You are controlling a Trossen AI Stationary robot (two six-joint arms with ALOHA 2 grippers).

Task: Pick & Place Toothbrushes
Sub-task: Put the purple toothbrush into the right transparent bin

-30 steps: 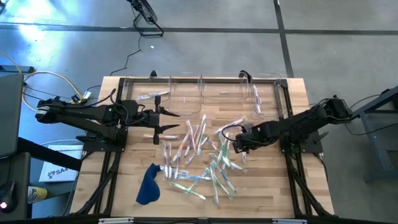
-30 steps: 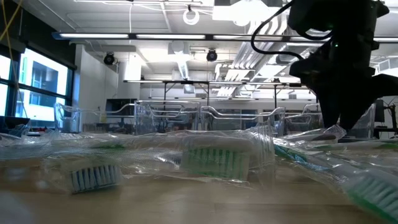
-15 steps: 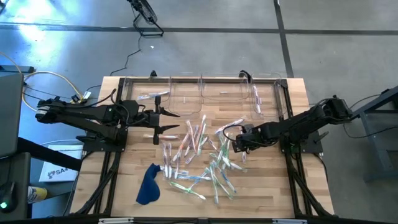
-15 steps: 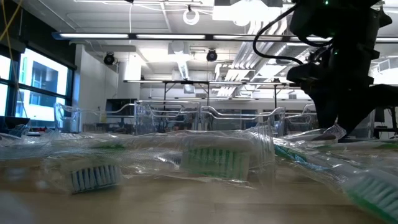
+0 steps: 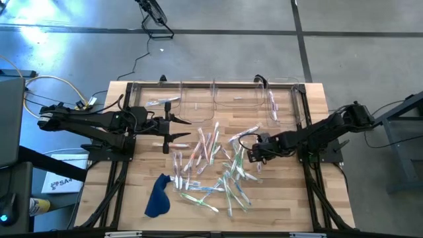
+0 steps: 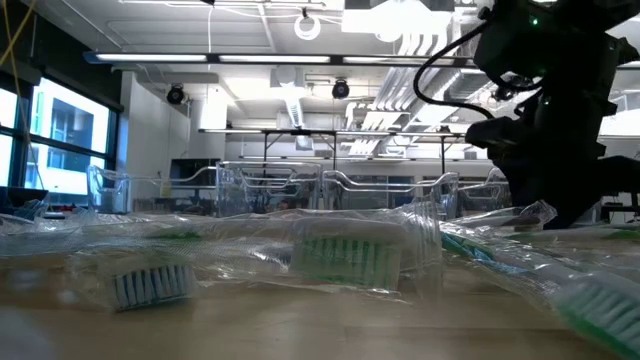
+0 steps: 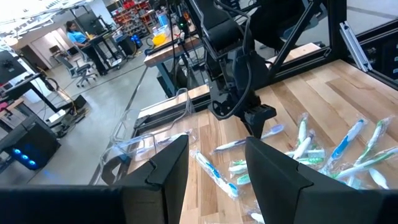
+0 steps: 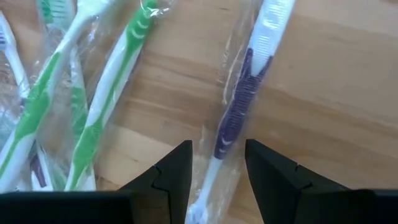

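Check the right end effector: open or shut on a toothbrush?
Open. The right end effector straddles the purple toothbrush lying flat on the table, its fingers clear of it.

The high camera looked straight down on the whole table [image 5: 291, 198] and both arms. The low camera sat at tabletop level, close to the toothbrushes [image 6: 350, 252], facing the room behind. The left wrist camera looked across the table at the same pile; the right wrist camera pointed down, very near it
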